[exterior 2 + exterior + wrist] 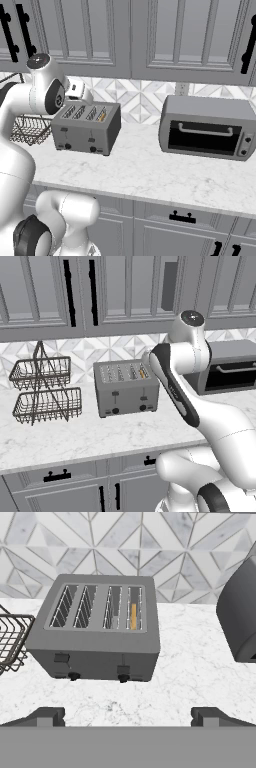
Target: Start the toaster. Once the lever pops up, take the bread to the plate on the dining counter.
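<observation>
Closest to where I stand, the white arm rises from its base, bends forward and carries its wrist high over the worktop, so the claw hangs above the marble with its two dark tips spread wide and nothing between them. Ahead of and below the claw sits the toaster, set well back on the worktop toward the tiled wall, its front face turned toward the arm. Its long axis runs side to side across the claw's line of sight, four slots in a row on top. The bread shows as a golden strip standing in the rightmost slot, so it is down in the toaster already. Two small black levers sit on the front face, one toward each end, with knobs just under them; the right one, below the bread's slot, is already pressed down, and it lies slightly left of the claw's centre and downward. Left of the toaster stands a wire basket rack; to the right, a toaster oven.
</observation>
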Robot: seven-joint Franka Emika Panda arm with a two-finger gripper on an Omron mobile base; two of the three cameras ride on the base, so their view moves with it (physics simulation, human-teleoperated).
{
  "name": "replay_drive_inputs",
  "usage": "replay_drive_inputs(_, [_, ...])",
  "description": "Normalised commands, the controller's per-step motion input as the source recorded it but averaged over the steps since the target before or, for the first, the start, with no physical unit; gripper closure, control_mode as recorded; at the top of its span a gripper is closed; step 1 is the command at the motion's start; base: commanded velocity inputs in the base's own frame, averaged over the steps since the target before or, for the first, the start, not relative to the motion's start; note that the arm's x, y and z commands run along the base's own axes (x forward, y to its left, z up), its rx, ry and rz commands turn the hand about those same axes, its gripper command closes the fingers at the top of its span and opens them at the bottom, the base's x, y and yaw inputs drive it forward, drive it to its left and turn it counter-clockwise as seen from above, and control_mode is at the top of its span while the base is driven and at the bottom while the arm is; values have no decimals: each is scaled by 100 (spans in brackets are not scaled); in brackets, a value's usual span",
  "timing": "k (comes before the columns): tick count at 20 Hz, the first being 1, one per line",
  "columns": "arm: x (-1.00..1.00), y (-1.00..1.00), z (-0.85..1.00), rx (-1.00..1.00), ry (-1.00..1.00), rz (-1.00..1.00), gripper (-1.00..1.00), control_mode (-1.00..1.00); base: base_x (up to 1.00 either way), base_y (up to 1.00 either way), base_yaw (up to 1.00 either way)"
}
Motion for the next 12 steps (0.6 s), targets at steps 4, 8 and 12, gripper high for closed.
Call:
replay_drive_inputs(4, [0,0,0,0,0,0,-100,-100,0,0,0])
replay_drive_inputs(8, [0,0,0,0,0,0,-100,-100,0,0,0])
replay_drive_inputs(12, [0,0,0,0,0,0,-100,-100,0,0,0])
